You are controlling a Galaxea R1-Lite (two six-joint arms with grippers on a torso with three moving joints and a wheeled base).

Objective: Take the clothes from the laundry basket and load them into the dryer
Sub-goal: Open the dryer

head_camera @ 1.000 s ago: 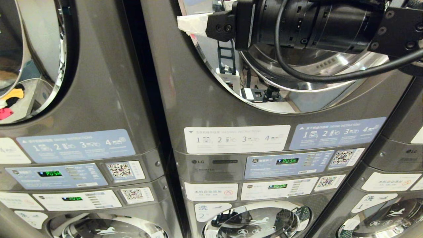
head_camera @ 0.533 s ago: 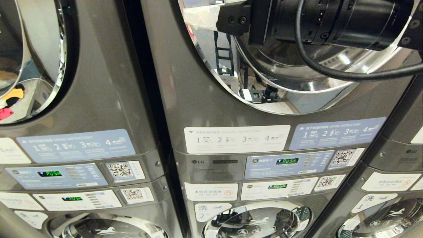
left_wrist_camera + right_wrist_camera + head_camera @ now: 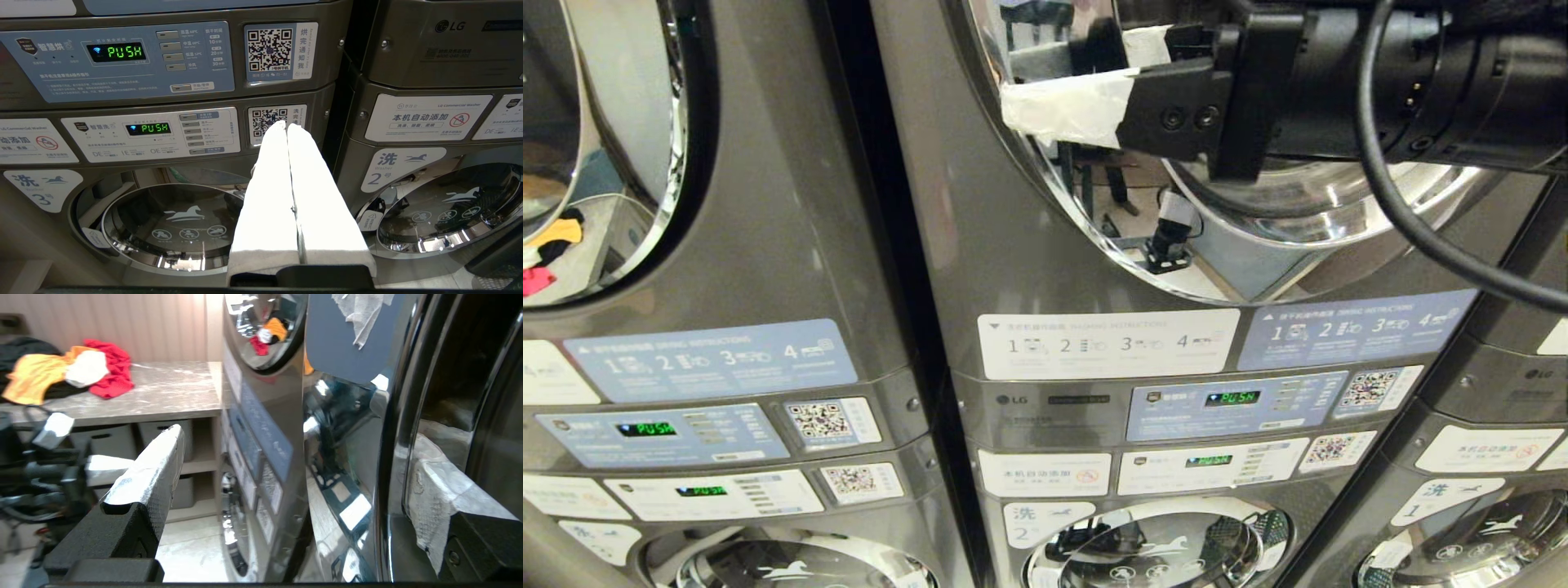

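Observation:
The dryer (image 3: 1013, 253) is the middle dark grey LG machine, with a big chrome-rimmed round door (image 3: 1094, 237). My right arm reaches across the top of the head view. My right gripper (image 3: 1094, 77) is open at the door's left edge. In the right wrist view the right gripper (image 3: 294, 449) straddles the door's chrome rim (image 3: 392, 457), one taped finger (image 3: 151, 469) outside it and the other past it. It holds nothing. My left gripper (image 3: 286, 124) is shut and empty, parked low before the washers. The laundry basket is out of view.
Identical machines stand on both sides, with control panels (image 3: 1225, 404) lit "PUSH" and washer doors (image 3: 1168, 547) below. A marble counter (image 3: 171, 388) to the side carries yellow, white and red garments (image 3: 81, 371), with storage bins under it.
My right gripper has shifted right along the door's left edge. The reflections in the chrome door have changed, so the door has swung. The left arm is still.

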